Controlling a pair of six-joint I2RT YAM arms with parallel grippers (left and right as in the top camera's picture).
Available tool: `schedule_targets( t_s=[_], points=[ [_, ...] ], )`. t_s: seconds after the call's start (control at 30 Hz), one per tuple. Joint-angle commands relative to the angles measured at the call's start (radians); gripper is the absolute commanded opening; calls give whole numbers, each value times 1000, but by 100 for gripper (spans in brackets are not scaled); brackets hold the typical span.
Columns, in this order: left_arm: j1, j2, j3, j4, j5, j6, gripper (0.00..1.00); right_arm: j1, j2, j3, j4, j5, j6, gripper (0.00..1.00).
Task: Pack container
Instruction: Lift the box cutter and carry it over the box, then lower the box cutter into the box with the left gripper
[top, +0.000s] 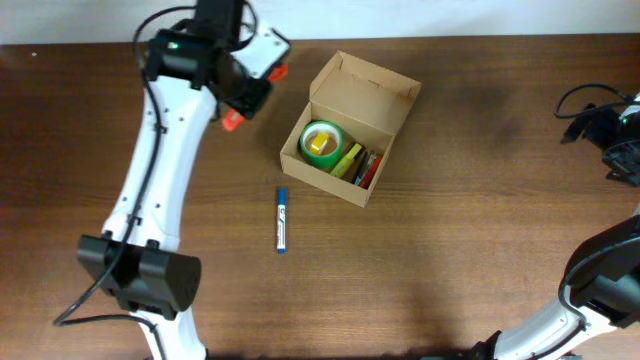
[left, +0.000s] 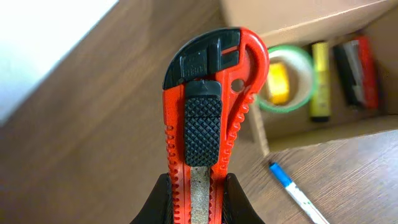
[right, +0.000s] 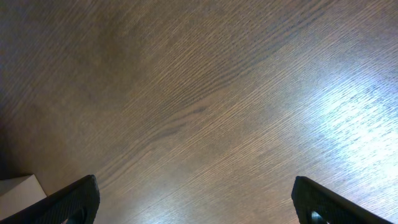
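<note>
The left arm (top: 160, 150) rises from a dark base at the near left of the table (top: 450, 250). Its long white link reaches toward the far edge, and the wrist turns in toward the middle. The left end effector (left: 198, 202) is closed tight, its two dark fingers (left: 163, 200) pinching the lower body of a red utility knife (left: 208, 93), which lies across them, sticking out on both sides. The right arm (top: 600, 275) sits folded at the near right corner, only partly in view. The right end effector (right: 196, 202) has its jaws spread wide and holds nothing, with the dark fingertips (right: 68, 199) facing the tabletop.
</note>
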Motion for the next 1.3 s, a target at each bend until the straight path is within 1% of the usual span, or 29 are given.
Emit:
schedule_targets(
  t_s=[0.0, 0.13, 0.3, 0.5, 0.67, 0.77, 1.0, 1.27],
  points=[
    [-59, 70, 52, -2, 3, 99, 1, 1, 9, -3, 2, 5, 4, 99],
    [-138, 114, 75, -2, -3, 185, 2, 1, 9, -3, 2, 5, 4, 100],
    [-208, 144, 75, -2, -43, 274, 1, 1, 9, -3, 2, 5, 4, 99],
    [-261, 145, 75, 3, -42, 407, 1, 1, 9, -3, 2, 5, 4, 99],
    [-278, 169, 74, 3, -26, 484, 1, 1, 9, -3, 2, 5, 4, 99],
    [-278, 201, 74, 3, 2, 507, 2, 1, 9, -3, 2, 5, 4, 99],
    [-278, 252, 72, 37, 27, 506, 2, 1, 9, -3, 2, 5, 4, 99],
    [-286, 312, 72, 28, 57, 506, 1, 1, 9, -3, 2, 5, 4, 99]
  ],
)
